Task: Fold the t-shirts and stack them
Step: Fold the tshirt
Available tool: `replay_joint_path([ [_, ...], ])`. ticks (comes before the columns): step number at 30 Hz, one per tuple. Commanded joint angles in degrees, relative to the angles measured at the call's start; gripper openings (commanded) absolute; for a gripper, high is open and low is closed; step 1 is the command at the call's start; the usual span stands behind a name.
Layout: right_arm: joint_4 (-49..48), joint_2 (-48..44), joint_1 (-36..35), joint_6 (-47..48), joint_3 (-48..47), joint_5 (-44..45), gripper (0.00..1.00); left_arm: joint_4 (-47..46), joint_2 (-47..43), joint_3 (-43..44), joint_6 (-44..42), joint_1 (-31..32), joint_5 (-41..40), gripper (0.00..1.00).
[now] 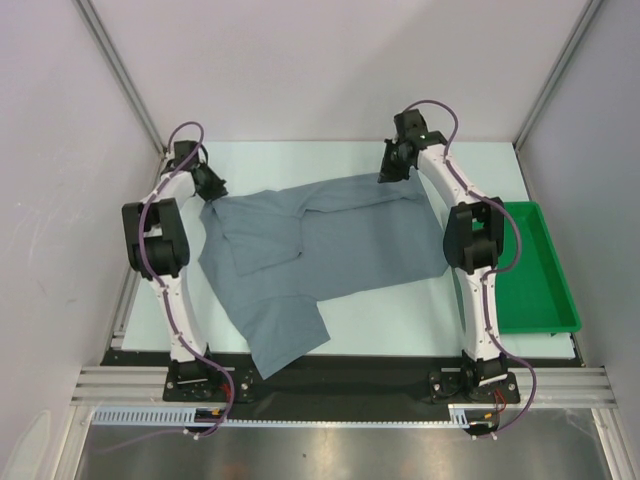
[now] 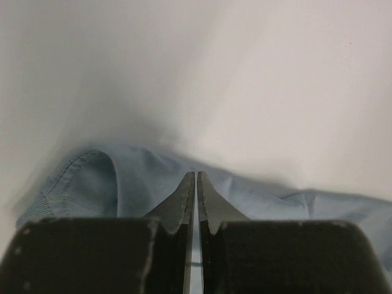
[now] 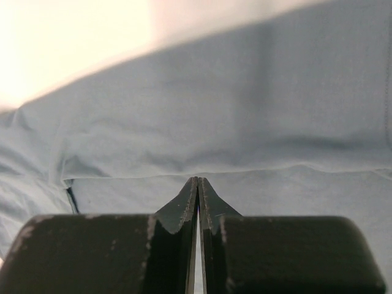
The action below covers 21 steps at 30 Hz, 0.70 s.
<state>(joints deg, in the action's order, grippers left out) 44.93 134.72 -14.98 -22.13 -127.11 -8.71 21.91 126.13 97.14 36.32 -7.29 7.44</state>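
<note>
T-shirt lying on the table, held by neither claw
T-shirt (image 1: 310,255) rumpled mid-counter (image 1: 400,310), overhanging the near edge; left claw (image 2: 196,179) and right claw (image 3: 197,182) shut empty above its cloth. Advise lifting together and drawing apart evenly

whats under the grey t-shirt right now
Around the t-shirt only the pale table shows, and its near corner lies over the black strip at the front edge. Whatever lies beneath the cloth itself is covered, so I cannot tell.
</note>
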Motion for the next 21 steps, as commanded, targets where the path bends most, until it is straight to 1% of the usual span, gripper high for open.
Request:
replay_joint_path([
  [1, 0.96, 1.42, 0.48, 0.95, -2.88, 1.33, 0.07, -0.55, -2.19, -1.95, 1.04, -0.88, -0.85, 0.08],
  [4, -1.32, 3.52, 1.27, 0.77, -4.02, 0.89, 0.08, -0.64, -2.03, -4.15, 1.30, -2.29, -0.41, 0.08],
  [8, -3.44, 7.65, 1.97, 2.35, -8.05, 2.03, 0.11, 1.03, -0.97, -3.89, -0.10, -3.78, -1.46, 0.08],
  [11, -4.58, 10.56, 2.94, 1.22, -10.70, 1.42, 0.13, 1.82, -1.58, -4.76, -0.72, -4.92, -2.52, 0.08],
  [15, -6.17, 13.72, 4.26, -1.51, -10.79, 0.54, 0.14, -1.52, -3.34, -8.63, -1.50, -6.07, -1.03, 0.09],
  [19, -8.18, 15.13, 5.40, -2.56, -10.35, 0.19, 0.16, -4.41, -1.33, -7.49, -2.74, -6.25, 2.21, 0.08],
  [21, -8.63, 15.66, 5.84, -3.09, -10.70, 0.18, 0.17, -5.56, -0.97, -7.41, -2.48, -6.25, 2.40, 0.08],
])
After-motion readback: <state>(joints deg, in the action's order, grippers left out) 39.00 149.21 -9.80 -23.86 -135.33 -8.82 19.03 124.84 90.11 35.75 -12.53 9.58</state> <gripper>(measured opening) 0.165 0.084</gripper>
